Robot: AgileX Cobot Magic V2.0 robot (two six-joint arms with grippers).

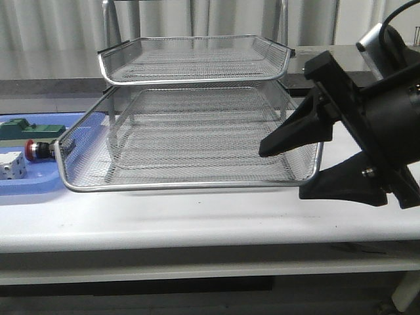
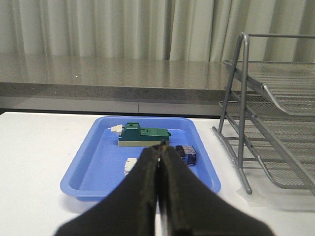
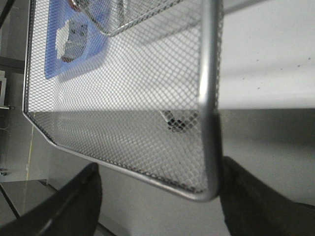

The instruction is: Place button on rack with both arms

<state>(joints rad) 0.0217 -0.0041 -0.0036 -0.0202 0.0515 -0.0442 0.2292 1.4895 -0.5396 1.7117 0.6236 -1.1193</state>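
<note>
The button (image 1: 36, 149), red-headed, lies on its side in the blue tray (image 1: 39, 182) at the far left. In the left wrist view the button (image 2: 186, 155) shows its blue-black body just beyond my left gripper (image 2: 161, 147), which is shut with nothing in it and hangs above the tray's near rim. The silver wire rack (image 1: 197, 186) stands mid-table with its lower tray reaching out in front. My right gripper (image 1: 283, 174) is open, one finger on each side of that tray's front right corner (image 3: 206, 192). The left arm is out of the front view.
A green flat part (image 2: 142, 133) and a white block (image 2: 130, 165) share the blue tray (image 2: 78, 184) with the button. The rack's thin legs (image 2: 239, 123) stand right of the tray. A grey counter and curtains run behind the table.
</note>
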